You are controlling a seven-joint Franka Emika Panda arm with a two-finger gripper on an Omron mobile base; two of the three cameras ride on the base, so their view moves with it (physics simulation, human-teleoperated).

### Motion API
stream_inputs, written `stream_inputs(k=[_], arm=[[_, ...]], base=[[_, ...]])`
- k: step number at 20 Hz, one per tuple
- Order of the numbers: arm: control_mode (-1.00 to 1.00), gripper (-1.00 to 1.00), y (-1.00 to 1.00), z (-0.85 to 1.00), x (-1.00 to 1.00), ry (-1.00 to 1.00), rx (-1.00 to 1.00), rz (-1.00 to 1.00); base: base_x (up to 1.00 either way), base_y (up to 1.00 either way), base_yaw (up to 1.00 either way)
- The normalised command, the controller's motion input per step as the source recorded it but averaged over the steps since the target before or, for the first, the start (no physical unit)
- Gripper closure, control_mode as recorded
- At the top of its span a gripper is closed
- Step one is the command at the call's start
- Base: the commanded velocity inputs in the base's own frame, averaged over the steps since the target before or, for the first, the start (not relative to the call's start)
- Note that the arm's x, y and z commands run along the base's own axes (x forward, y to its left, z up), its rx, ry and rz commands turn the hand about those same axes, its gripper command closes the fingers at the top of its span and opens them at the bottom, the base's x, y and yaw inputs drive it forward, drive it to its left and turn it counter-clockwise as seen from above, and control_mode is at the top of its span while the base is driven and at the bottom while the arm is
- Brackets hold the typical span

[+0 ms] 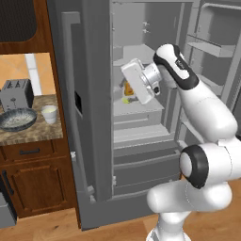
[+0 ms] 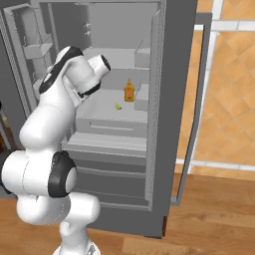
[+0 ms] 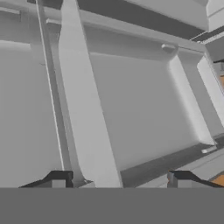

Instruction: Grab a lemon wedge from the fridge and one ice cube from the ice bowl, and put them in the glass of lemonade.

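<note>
I have the fridge (image 1: pixel 94 117) standing open with the arm in front of it, so the first step is under way but nothing is collected yet. The lemon wedge (image 2: pixel 118 106) lies on the middle shelf (image 2: pixel 107 112), just beside the orange bottle (image 2: pixel 129 92), untouched. My hand (image 3: pixel 116 177) has its fingertips spread wide with nothing between them; the hand view looks across the inner side of the fridge door rather than at the wedge, so I judge it is not lined up yet, though that view is poor. On the tabletop (image 1: pixel 44 132) to the left, the ice bowl (image 1: pixel 17 119) and the glass of lemonade (image 1: pixel 49 113) wait near the toaster (image 1: pixel 16 93). Wedge, ice cube and both drops are all left.
</note>
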Motion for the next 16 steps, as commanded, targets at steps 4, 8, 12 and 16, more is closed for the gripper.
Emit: stream_inputs(k=[4, 8, 12, 16], arm=[[-1.0, -1.0, 0.94, 0.0, -0.35, 0.0, 0.0, 0.0], [-1.0, -1.0, 0.78, 0.0, -0.35, 0.0, 0.0, 0.0], [-1.0, -1.0, 0.63, -0.01, -0.02, 0.0, 0.0, 0.0], [-1.0, -1.0, 0.64, 0.0, 0.01, 0.0, 0.0, 0.0]], base=[[0.0, 0.0, 0.0], [0.0, 0.0, 0.0], [0.0, 0.0, 0.0], [0.0, 0.0, 0.0]])
